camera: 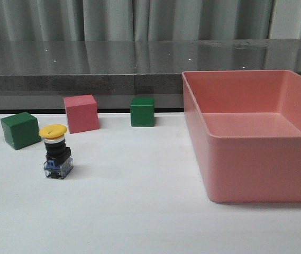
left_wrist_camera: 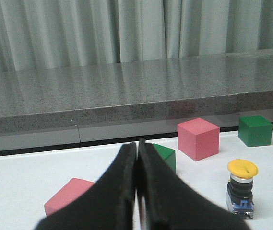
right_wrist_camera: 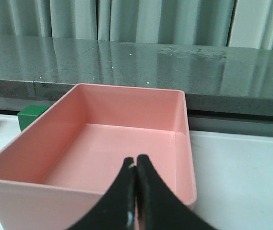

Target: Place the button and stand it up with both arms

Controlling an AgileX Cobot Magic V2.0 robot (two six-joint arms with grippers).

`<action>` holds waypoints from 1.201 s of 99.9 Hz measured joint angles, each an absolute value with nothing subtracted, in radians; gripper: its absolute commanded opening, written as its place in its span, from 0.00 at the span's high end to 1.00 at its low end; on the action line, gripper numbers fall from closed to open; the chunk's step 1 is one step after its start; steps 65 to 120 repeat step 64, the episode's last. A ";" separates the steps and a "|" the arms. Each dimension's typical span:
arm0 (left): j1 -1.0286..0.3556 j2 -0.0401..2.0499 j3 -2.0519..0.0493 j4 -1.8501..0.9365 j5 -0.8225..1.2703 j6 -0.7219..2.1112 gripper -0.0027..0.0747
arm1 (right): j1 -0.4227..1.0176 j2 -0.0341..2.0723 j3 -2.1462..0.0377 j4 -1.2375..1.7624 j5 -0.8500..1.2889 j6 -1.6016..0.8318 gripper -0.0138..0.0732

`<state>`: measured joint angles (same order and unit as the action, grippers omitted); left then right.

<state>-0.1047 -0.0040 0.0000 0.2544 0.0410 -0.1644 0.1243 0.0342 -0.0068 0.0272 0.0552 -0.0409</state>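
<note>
The button stands upright on the white table at the left, yellow cap on top, black body, blue-clear base down. It also shows in the left wrist view, upright and apart from the fingers. My left gripper is shut and empty, well short of the button. My right gripper is shut and empty, in front of the pink bin. Neither arm shows in the front view.
A large pink bin fills the right side of the table. A green cube, a pink cube and a second green cube stand behind the button. Another pink cube lies near the left fingers. A grey ledge runs along the back.
</note>
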 measured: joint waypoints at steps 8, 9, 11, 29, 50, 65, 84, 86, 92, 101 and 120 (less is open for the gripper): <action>-0.105 -0.004 0.000 0.254 0.041 -0.164 0.99 | 0.124 -0.002 0.022 0.027 0.057 -0.022 0.91; -0.105 -0.004 0.000 0.254 0.039 -0.164 0.99 | 0.124 -0.004 0.022 0.027 0.060 -0.021 0.91; -0.105 -0.004 0.000 0.254 0.038 -0.164 0.99 | 0.124 -0.007 0.024 0.026 0.062 -0.019 0.91; -0.105 -0.004 0.000 0.254 0.038 -0.164 0.99 | 0.120 -0.011 0.028 0.026 0.062 -0.014 0.91; -0.105 -0.004 0.000 0.254 0.038 -0.164 0.99 | 0.120 -0.011 0.028 0.026 0.062 -0.012 0.91; -0.105 -0.004 0.000 0.254 0.038 -0.165 0.99 | 0.120 -0.011 0.028 0.026 0.062 -0.012 0.91; -0.105 -0.004 0.000 0.254 0.038 -0.165 0.99 | 0.120 -0.011 0.028 0.026 0.062 -0.012 0.91; -0.105 -0.004 0.000 0.254 0.038 -0.165 0.99 | 0.120 -0.011 0.028 0.026 0.062 -0.012 0.91; -0.105 -0.004 0.000 0.254 0.038 -0.165 0.99 | 0.120 -0.011 0.028 0.026 0.062 -0.012 0.91; -0.105 -0.004 0.000 0.254 0.038 -0.165 0.99 | 0.120 -0.011 0.028 0.026 0.062 -0.012 0.91; -0.105 -0.004 0.000 0.254 0.038 -0.165 0.99 | 0.120 -0.011 0.028 0.026 0.062 -0.012 0.91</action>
